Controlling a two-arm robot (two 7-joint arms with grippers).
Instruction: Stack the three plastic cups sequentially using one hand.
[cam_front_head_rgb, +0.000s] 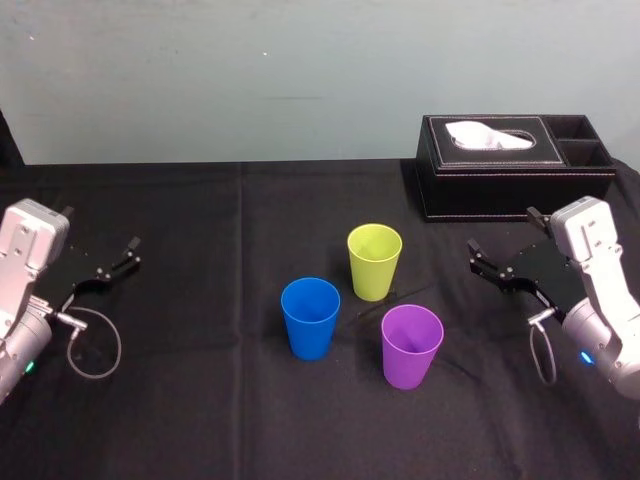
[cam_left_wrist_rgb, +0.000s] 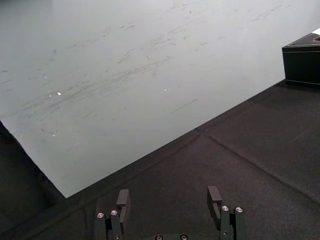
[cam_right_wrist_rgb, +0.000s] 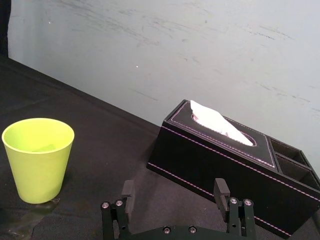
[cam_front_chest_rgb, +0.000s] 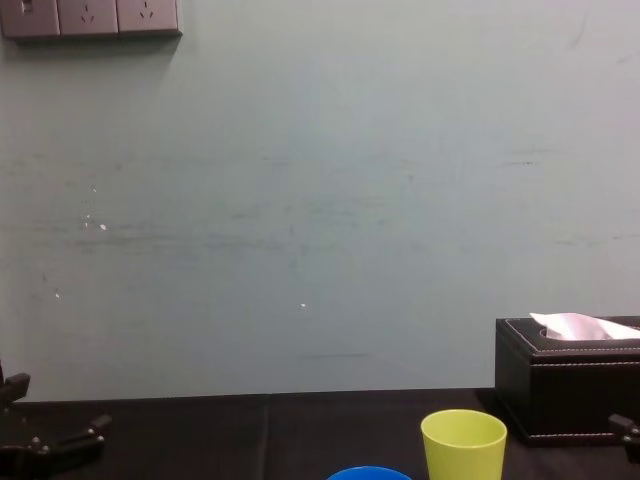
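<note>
— Black cloth (cam_front_head_rgb: 200, 400) across the whole table, and three cups standing upright on it, mouths up. See them?

— Yes. The yellow-green cup (cam_front_head_rgb: 374, 260) is farthest back. The blue cup (cam_front_head_rgb: 310, 317) is nearer us and to the robot's left of it. The purple cup (cam_front_head_rgb: 411, 345) is nearest, on the robot's right. They form a loose triangle and none is inside another.

— Are they touching?

— No, each stands apart, though they're near each other.

— And the claws?

— The left gripper (cam_left_wrist_rgb: 169, 200) hangs low over the cloth at the robot's left edge, well apart from the cups. Its two fingers (cam_left_wrist_rgb: 123, 199) are spread wide with nothing between them. The right gripper (cam_right_wrist_rgb: 174, 189) sits at the robot's right, between the cups and the table's edge. Its fingers (cam_right_wrist_rgb: 220, 188) are spread too and hold nothing.

— What's the dark thing behind it?

— A black tissue box (cam_front_head_rgb: 510, 165) at the back right, against the pale wall (cam_front_chest_rgb: 300, 200). A white tissue (cam_right_wrist_rgb: 217, 121) pokes out of its top. From the right wrist you see the yellow-green cup off to one side and the box straight ahead.
</note>
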